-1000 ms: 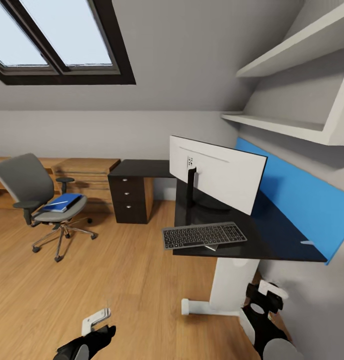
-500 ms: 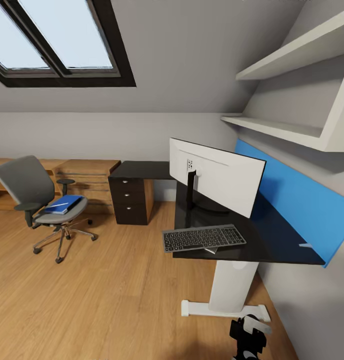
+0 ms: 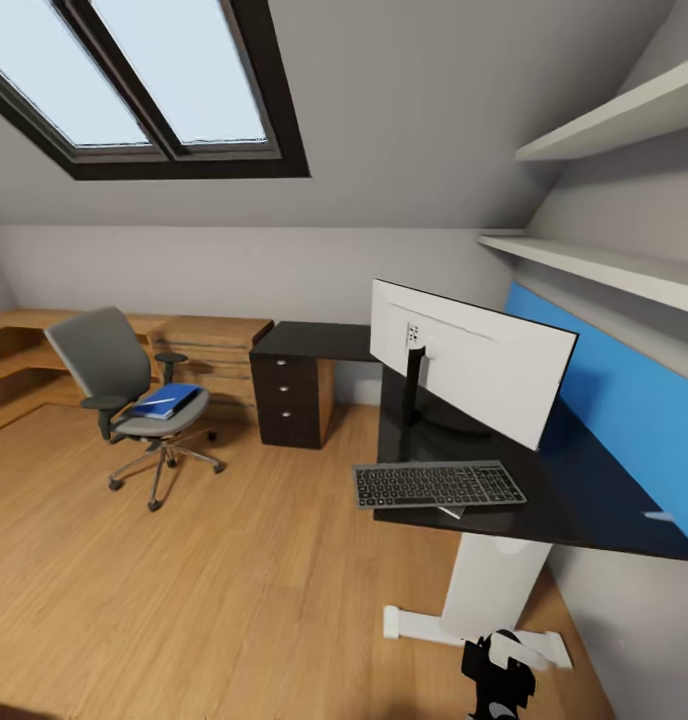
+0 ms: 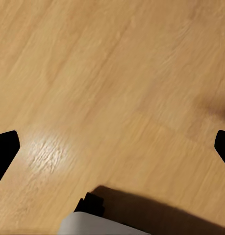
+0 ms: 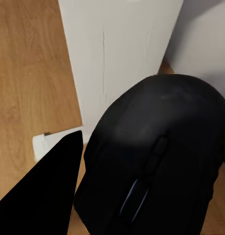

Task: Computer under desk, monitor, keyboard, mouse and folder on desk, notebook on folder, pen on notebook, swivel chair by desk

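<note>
- Plainly, the right gripper [image 5: 100, 191] has its jaws clenched on the mouse [image 5: 156, 156], a black one that sits large in the right wrist view in front of the white leg [image 5: 119, 58] of the desk [image 3: 544, 500].
- In the head view the right gripper [image 3: 499, 675] hangs low at about 5 o'clock, just in front of the foot of that leg, below the tabletop.
- The keyboard [image 3: 439, 485] lies at the near edge of the tabletop, its long axis running along that edge, with its near edge seeming to hang slightly over; the monitor [image 3: 469, 360] stands just behind it.
- The turning relation: the free spot beside the keyboard lies at roughly 12 o'clock from the mouse and above it, so I judge the right arm must lift it past the tabletop edge.
- The left gripper [image 4: 112, 147] points at bare wood floor [image 4: 92, 73]; its jaws stand released and empty.
- The swivel chair [image 3: 134, 390] stands at about 9 o'clock, well apart from the desk, with the blue folder [image 3: 169, 400] on its seat.
</note>
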### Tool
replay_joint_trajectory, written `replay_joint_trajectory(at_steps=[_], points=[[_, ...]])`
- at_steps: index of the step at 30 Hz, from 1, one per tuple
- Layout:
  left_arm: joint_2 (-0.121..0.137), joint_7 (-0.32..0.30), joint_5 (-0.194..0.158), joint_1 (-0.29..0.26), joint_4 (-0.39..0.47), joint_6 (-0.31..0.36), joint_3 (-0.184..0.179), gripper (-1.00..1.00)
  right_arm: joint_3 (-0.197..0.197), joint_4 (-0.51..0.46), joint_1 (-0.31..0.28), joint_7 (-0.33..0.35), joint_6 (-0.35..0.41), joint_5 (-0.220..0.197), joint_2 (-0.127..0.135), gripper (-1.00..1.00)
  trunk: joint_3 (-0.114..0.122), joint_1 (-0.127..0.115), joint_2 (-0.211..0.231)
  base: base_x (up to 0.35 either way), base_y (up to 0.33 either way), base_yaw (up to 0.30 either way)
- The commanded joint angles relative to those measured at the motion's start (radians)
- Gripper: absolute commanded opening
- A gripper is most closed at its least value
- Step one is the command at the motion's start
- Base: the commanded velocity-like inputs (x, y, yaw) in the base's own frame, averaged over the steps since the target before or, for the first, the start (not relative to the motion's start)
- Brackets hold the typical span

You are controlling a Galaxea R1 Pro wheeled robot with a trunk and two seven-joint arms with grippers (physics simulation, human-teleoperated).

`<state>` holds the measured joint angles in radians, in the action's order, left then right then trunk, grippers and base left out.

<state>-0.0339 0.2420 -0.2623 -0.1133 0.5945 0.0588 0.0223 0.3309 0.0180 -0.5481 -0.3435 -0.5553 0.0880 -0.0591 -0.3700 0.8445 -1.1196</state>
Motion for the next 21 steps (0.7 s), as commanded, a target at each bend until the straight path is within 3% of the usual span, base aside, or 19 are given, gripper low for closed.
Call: replay_joint_trajectory(at_steps=[1,5,13,17,18,21], points=[[0.000,0.002,-0.005,0.000,0.002,0.004,0.002,1.00,0.005,0.002,-0.001,-0.005,-0.003,0.010,0.000,-1.00,-0.001,0.000,-0.001,0.000,0.000,0.280],[0.000,0.002,-0.005,0.000,0.002,0.003,0.002,1.00,0.005,0.002,-0.001,0.020,-0.003,0.013,0.000,-1.00,-0.001,0.000,-0.001,0.071,0.138,0.202],[0.000,0.002,-0.006,0.000,0.002,0.003,0.004,1.00,0.005,0.002,0.006,0.041,-0.004,0.015,0.001,-1.00,-0.001,0.000,-0.001,0.148,0.267,0.009],[-0.007,0.002,-0.005,0.000,0.003,0.003,-0.013,1.00,0.004,0.001,0.007,0.042,-0.005,0.018,0.001,-1.00,-0.001,0.000,-0.001,0.007,0.012,0.249],[-0.009,0.007,-0.005,0.000,0.002,0.003,-0.081,1.00,0.004,0.001,0.013,0.043,-0.004,0.050,0.001,-1.00,-0.001,0.000,-0.001,0.001,0.001,0.275],[-0.009,0.009,-0.006,0.000,0.002,0.002,-0.130,1.00,0.004,0.001,0.019,0.042,-0.004,0.107,0.001,-1.00,-0.001,0.000,-0.001,0.000,0.000,0.277]])
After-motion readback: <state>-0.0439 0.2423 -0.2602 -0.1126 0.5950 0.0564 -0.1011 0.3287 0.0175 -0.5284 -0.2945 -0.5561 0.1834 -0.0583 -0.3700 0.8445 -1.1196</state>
